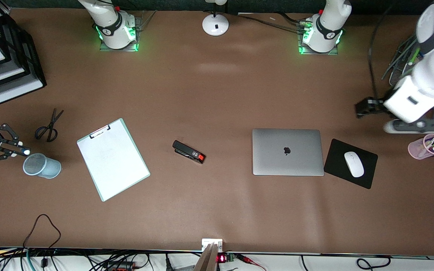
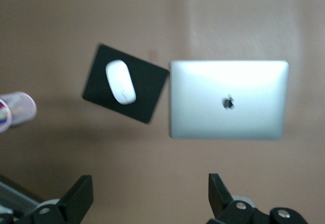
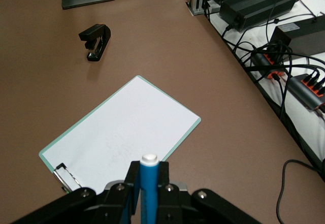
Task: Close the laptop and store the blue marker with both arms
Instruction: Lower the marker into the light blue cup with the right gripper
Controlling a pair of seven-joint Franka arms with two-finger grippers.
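Note:
The silver-grey laptop [image 1: 287, 152] lies closed on the table, lid down with the apple logo up; it also shows in the left wrist view as the laptop [image 2: 228, 99]. My left gripper [image 1: 364, 108] hangs open and empty over bare table toward the left arm's end, its fingertips [image 2: 81, 193] set wide apart. At the right arm's end, my right gripper [image 1: 20, 148] is shut on the blue marker [image 3: 149, 183], whose white end points out past the fingers, just above a pale mesh cup [image 1: 42, 165].
A clipboard [image 1: 113, 160] and a black stapler [image 1: 188, 151] lie between the mesh cup and the laptop. Scissors [image 1: 49, 126] and paper trays [image 1: 2, 56] are near the right arm's end. Beside the laptop are a black mouse pad [image 1: 367, 177] with a white mouse [image 1: 353, 164] and a pink pen cup [image 1: 427, 146].

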